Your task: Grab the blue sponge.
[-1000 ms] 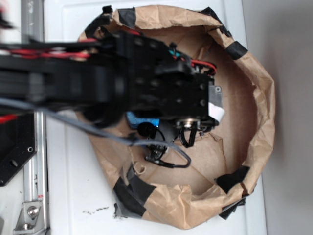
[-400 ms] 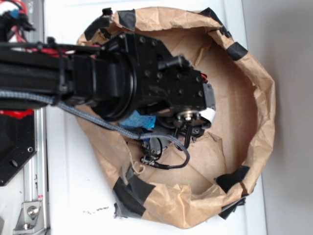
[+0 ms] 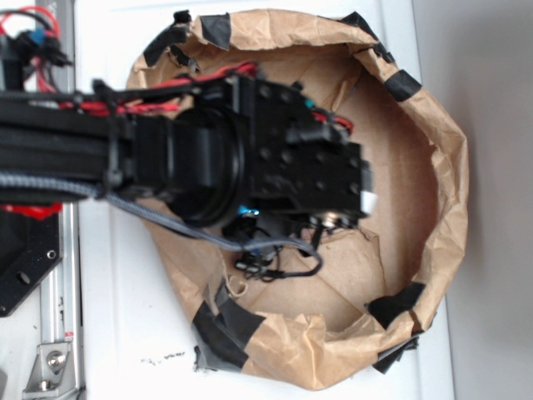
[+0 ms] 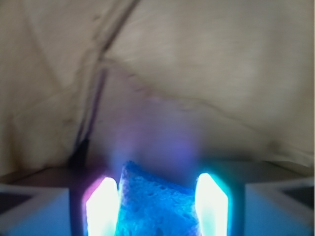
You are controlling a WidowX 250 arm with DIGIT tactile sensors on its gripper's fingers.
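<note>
In the wrist view the blue sponge [image 4: 155,209], porous and bright blue, fills the gap between my two glowing fingers [image 4: 102,206]. Both fingers press against its sides, so my gripper [image 4: 157,179] is shut on it, with one corner of the sponge poking out past the fingertips. From the exterior view the black arm [image 3: 283,167] reaches into the paper bag and covers the gripper. Only a thin blue sliver of the sponge [image 3: 245,210] shows under the arm.
A crumpled brown paper bag [image 3: 441,167] with black tape patches on its rim rings the work area on a white table [image 3: 117,333]. Its creased paper floor [image 4: 197,88] lies beyond the fingertips. Black cables [image 3: 283,268] hang under the arm. A metal rail [image 3: 58,317] runs along the left.
The arm has shifted over the sponge, so the blue patch that showed below it has shrunk to a sliver. The bag has not moved.
</note>
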